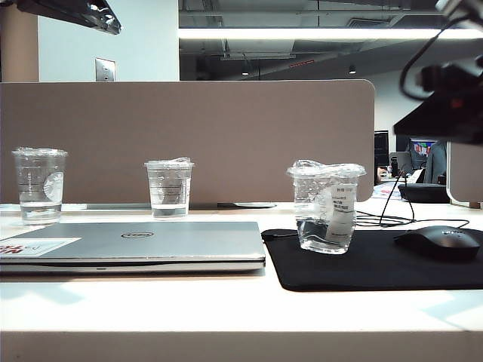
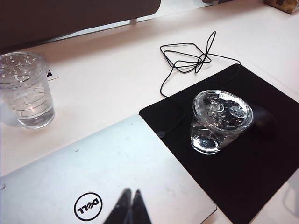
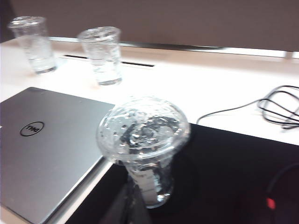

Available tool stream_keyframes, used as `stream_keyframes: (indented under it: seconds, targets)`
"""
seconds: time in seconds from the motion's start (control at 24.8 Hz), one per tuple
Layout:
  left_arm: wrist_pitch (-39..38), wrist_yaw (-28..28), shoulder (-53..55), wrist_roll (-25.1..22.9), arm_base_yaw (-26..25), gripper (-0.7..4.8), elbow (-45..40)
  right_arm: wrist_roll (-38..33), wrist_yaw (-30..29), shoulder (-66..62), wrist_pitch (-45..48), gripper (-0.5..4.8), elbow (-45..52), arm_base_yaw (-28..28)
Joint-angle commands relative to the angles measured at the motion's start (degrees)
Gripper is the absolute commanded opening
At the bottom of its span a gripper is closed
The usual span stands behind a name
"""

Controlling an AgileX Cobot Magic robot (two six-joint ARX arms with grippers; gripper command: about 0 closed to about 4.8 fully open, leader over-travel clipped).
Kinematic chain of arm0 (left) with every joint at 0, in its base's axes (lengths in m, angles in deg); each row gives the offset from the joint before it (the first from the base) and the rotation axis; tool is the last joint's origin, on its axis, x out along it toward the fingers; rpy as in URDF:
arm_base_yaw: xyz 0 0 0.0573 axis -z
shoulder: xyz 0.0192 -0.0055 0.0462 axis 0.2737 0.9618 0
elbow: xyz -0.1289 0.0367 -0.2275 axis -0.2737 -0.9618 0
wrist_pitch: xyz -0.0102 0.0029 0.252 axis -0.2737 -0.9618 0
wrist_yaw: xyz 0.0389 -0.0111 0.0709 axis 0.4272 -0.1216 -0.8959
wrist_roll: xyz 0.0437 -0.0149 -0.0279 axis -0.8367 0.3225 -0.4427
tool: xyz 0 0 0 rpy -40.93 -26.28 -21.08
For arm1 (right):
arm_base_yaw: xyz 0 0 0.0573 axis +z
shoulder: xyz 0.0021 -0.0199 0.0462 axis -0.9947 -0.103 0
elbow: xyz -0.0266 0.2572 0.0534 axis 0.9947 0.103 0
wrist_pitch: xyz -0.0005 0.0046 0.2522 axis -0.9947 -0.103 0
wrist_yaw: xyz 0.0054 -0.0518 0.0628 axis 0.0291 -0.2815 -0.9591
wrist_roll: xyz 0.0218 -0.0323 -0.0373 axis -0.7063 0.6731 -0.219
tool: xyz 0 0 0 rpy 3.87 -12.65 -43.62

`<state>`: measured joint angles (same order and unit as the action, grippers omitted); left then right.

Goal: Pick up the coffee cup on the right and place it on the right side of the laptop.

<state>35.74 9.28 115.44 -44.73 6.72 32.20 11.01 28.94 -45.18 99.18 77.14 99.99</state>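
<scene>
Coffee cup [image 1: 327, 207] on black mouse pad [image 1: 377, 264], white desk [image 1: 226, 305] — left gripper [image 2: 130, 205], right gripper [image 3: 133, 198] jaws closed, empty.

coffee cup [image 3: 143, 144] on black mouse pad [image 3: 224, 172], beside laptop [image 3: 44, 149]; two clear cups [image 3: 100, 55] behind

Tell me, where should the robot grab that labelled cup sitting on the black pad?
Around the coffee cup's side wall, below the flared rim, coming in level from the right. The crinkled film top would likely buckle under a grip from above, and the laptop lies beside it on the left.
</scene>
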Motion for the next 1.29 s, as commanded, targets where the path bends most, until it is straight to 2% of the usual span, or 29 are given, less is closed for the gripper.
stream_keyframes:
  seconds: [0.04,0.16,0.32,0.81,1.01,1.17,1.29]
  targets:
    - [0.74,0.31,-0.13,-0.02,-0.07,-0.05,0.26,-0.11,4.42,5.64,-6.91,-0.04,-0.17,0.04]
    - [0.74,0.28,-0.13,-0.02,-0.07,-0.05,0.26,0.52,7.65,13.4,-16.37,-0.04,-0.15,0.04]
    - [0.74,0.28,-0.13,-0.02,-0.07,-0.05,0.26,0.94,10.36,19.17,-23.82,-0.04,0.02,0.04]
    - [0.72,0.28,-0.13,-0.02,-0.07,-0.05,0.26,2.16,12.68,38.56,-29.62,-0.04,7.87,-0.02]
    - [0.74,0.31,-0.13,-0.02,-0.07,-0.05,0.26,2.21,18.99,44.19,-30.14,-0.04,10.25,-0.33]
    - [0.74,0.28,-0.13,-0.02,-0.07,-0.05,0.26,2.19,19.26,49.75,-35.26,-0.04,10.49,-3.52]
    - [0.74,0.28,-0.13,-0.02,-0.07,-0.05,0.26,2.19,15.41,53.4,-38.05,-0.04,10.58,-7.32]
